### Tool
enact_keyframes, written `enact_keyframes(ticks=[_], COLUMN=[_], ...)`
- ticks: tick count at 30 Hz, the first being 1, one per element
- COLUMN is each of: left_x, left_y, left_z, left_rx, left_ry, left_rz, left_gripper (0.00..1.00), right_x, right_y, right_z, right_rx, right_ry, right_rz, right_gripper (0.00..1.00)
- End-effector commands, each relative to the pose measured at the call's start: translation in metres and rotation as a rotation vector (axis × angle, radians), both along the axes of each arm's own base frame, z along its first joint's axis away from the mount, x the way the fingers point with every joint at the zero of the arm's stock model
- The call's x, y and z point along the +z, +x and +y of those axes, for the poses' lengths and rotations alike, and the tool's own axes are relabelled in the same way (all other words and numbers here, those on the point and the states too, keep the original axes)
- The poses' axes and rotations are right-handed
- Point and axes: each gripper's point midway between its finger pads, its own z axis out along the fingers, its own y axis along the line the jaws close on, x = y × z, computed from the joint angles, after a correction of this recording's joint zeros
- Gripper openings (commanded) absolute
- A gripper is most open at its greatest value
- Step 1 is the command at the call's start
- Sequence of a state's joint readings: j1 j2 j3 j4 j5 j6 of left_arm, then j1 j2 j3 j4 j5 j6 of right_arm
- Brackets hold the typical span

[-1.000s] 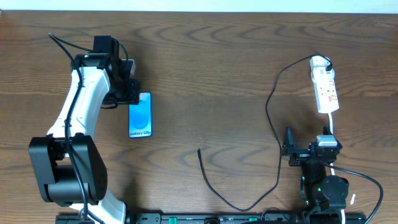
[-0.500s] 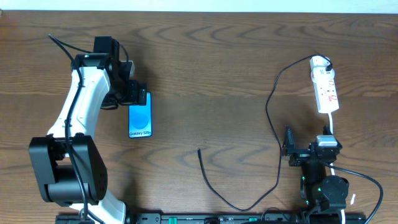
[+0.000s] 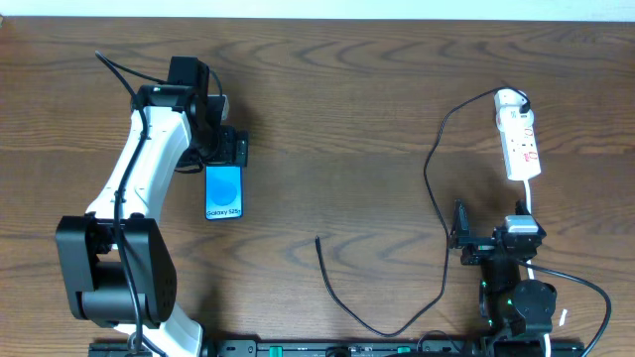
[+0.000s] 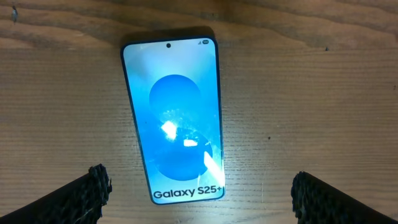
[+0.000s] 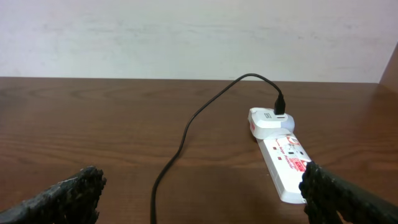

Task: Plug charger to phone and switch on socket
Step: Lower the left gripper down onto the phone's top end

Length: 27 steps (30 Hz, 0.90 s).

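Observation:
The phone (image 3: 224, 191) lies flat on the wooden table with its blue screen up, and lies near the middle of the left wrist view (image 4: 174, 118). My left gripper (image 3: 230, 151) hovers at the phone's far end, open, its fingers (image 4: 93, 193) wide on either side and touching nothing. The charger (image 3: 428, 169) runs as a thin black cable from a white adapter on the socket (image 3: 520, 139) down in a loop to its free tip (image 3: 317, 239), which lies on the table. My right gripper (image 3: 459, 238) is open and empty near the front edge, facing the socket (image 5: 286, 158) and charger (image 5: 186, 134).
A white cord (image 3: 531, 203) leads from the socket toward the right arm's base. Both arm bases stand at the table's front edge. A pale wall (image 5: 186, 37) rises behind the far edge.
My left gripper has opened off the phone and the arm has shifted slightly right. The phone stays where it lay. The right arm has not moved.

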<state>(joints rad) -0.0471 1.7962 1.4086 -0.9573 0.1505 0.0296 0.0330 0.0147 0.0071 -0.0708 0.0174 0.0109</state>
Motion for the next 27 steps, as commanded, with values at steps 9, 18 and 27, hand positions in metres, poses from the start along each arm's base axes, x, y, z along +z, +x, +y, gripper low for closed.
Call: enact_keyframes(ticks=[9,18,27], left_x=[-0.037,-0.056,-0.061], left_y=[-0.016,-0.025,-0.014], left_z=[0.004,0.009,0.018], left_rx=[0.028,0.031,0.108], left_ry=[0.013,0.040,0.082], left_rz=[0.053,0.065,0.014], left_gripper=[0.95,0.95,0.96], right_x=[0.000,0.000,0.000], right_y=[0.000,0.000,0.000], right_z=[0.003,0.003,0.003], right_rx=[0.013,0.013,0.013], right_ry=[-0.004,-0.004,-0.004], right_rz=[-0.002,-0.002,-0.002], right_gripper=[0.99,0.99,0.99])
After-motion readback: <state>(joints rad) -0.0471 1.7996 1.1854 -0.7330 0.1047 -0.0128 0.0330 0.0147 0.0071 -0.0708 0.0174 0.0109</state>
